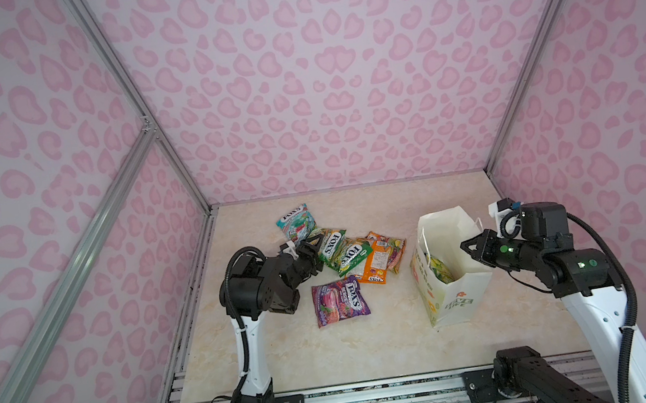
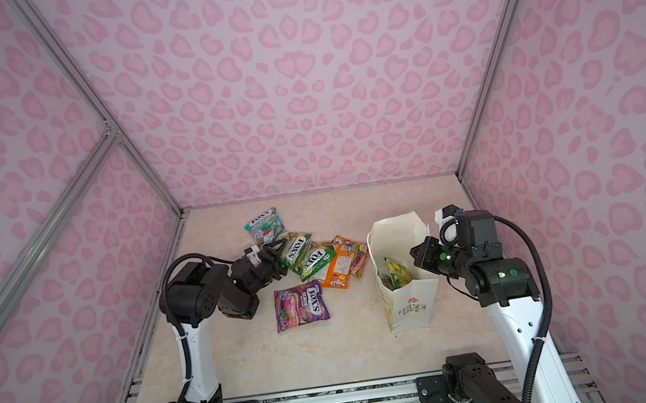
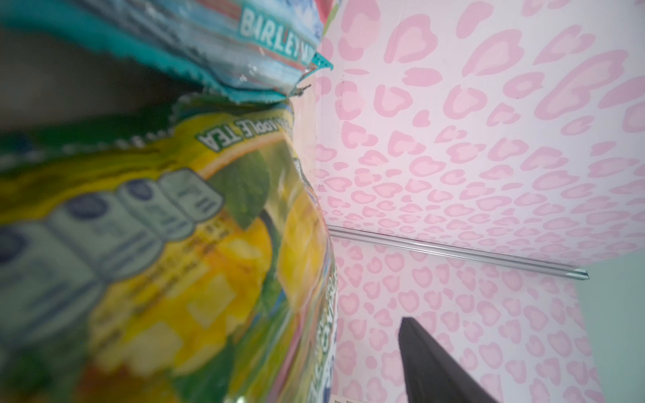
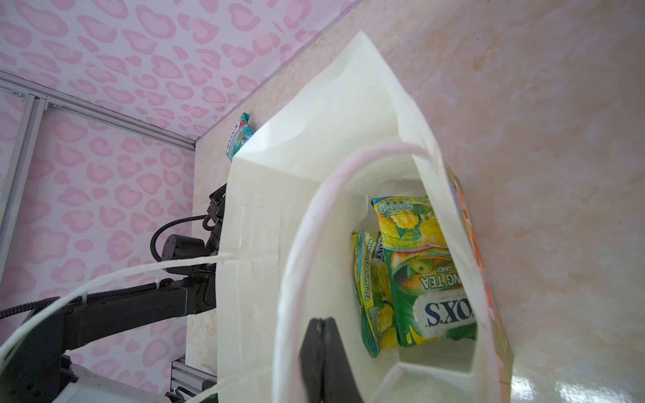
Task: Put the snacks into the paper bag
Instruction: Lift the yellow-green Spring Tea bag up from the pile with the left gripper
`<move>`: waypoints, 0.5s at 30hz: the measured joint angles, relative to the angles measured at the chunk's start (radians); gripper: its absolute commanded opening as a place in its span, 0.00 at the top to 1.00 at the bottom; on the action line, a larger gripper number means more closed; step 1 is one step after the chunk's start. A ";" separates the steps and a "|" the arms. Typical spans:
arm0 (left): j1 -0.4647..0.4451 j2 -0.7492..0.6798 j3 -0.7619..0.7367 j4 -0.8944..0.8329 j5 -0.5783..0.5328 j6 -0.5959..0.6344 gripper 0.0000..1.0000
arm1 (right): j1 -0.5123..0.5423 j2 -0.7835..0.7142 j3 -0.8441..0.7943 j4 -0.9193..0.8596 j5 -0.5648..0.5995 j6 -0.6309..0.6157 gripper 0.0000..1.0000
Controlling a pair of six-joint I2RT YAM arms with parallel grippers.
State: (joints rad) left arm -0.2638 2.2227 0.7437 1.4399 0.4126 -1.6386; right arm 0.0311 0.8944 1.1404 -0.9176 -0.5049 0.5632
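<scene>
Several snacks lie in a pile at mid-table: a teal pouch (image 1: 296,222) (image 2: 265,224), two green ones (image 1: 332,243) (image 1: 355,255), an orange one (image 1: 375,265) and, apart, a purple one (image 1: 340,303) (image 2: 300,305). My left gripper (image 1: 314,249) (image 2: 277,254) stands open at the nearest green pouch's edge. That green-yellow pouch (image 3: 174,244) fills much of the left half of the left wrist view, and only one of the fingers (image 3: 436,366) shows there. The white paper bag (image 1: 455,303) (image 2: 410,313) stands upright on the right with two green-yellow pouches (image 4: 425,279) inside. My right gripper (image 1: 467,245) (image 4: 323,321) is shut inside the bag's mouth, next to the rim.
Pink patterned walls with aluminium rails close in the table on three sides. The bag's white handles (image 4: 139,275) hang loose, one looping round my right fingers. Bare marble-look tabletop (image 1: 372,343) lies in front of the pile and the bag.
</scene>
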 measured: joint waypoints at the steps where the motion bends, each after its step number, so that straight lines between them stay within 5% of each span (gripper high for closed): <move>1: 0.000 0.011 0.007 0.011 -0.003 -0.008 0.31 | 0.000 -0.001 0.001 0.000 0.000 0.000 1.00; 15: -0.001 0.078 0.040 0.103 -0.039 -0.109 0.75 | -0.001 -0.013 0.017 -0.029 0.001 0.002 1.00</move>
State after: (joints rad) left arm -0.2646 2.3005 0.7834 1.5433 0.3733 -1.7473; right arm 0.0303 0.8810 1.1572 -0.9463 -0.5041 0.5652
